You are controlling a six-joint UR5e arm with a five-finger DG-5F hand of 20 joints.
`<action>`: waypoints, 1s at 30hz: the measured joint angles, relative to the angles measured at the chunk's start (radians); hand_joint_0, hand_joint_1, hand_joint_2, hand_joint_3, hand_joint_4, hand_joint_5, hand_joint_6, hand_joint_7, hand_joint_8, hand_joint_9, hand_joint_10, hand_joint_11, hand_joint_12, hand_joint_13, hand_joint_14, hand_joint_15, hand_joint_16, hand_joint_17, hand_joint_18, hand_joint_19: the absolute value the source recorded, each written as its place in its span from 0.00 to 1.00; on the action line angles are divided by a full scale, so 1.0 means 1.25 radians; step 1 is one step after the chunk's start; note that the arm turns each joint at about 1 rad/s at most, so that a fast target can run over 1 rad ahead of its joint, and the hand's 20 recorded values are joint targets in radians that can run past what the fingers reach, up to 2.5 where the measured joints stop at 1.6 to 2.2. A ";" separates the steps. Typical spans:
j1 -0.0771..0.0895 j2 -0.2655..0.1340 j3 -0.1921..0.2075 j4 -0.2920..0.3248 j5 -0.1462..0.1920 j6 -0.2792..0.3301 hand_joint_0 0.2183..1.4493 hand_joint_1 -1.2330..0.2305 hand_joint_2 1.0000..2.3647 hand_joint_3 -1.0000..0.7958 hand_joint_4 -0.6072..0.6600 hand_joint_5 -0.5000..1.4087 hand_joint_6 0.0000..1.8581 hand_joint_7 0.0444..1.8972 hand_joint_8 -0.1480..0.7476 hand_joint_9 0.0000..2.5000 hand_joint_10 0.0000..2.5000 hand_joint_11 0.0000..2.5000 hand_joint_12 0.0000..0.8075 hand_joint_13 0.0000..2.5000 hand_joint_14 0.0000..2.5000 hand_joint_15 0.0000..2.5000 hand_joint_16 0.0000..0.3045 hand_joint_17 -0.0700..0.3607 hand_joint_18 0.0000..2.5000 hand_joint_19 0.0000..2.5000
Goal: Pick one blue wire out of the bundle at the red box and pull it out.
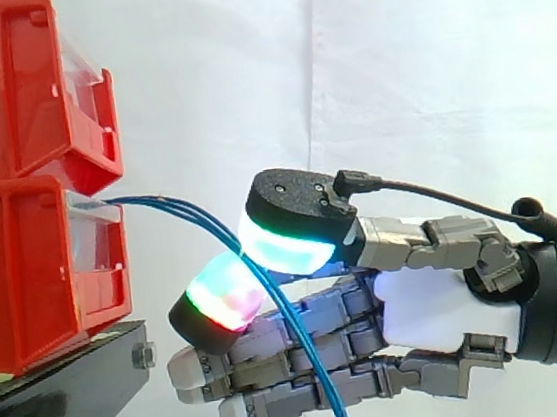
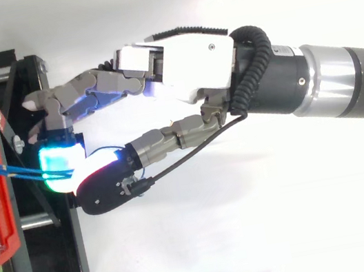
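We see the hand (image 1: 426,307) pinching the blue wires (image 1: 173,210) between two pads near the red box (image 1: 24,268); we judge the pull-out not yet done.

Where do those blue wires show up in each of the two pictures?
Side view: the blue wires leave the lower red bin at left, pass between the hand's glowing pads and drop to the bottom edge.
Top view: the blue wires enter at the left edge, about mid-height, and run right into the glowing pads.
Shared landmark: the hand's pinch on the wires.
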 measured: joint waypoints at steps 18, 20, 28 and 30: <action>-0.002 0.004 0.000 -0.003 -0.019 0.023 0.28 0.38 0.02 0.50 0.66 0.18 0.45 0.53 0.47 0.22 0.00 0.10 0.46 0.12 0.00 0.05 0.19 0.46 0.08 0.10; -0.002 0.009 0.000 -0.006 -0.036 0.035 0.28 0.37 0.02 0.50 0.65 0.18 0.45 0.54 0.47 0.22 0.00 0.10 0.46 0.12 0.00 0.05 0.19 0.46 0.08 0.10; -0.009 0.050 0.000 -0.052 -0.123 0.060 0.28 0.38 0.02 0.51 0.65 0.18 0.45 0.54 0.47 0.22 0.00 0.10 0.47 0.19 0.00 0.07 0.19 0.47 0.10 0.10; -0.011 0.060 0.000 -0.071 -0.128 0.061 0.28 0.38 0.02 0.50 0.65 0.18 0.45 0.54 0.47 0.22 0.00 0.10 0.47 0.22 0.00 0.09 0.19 0.47 0.10 0.10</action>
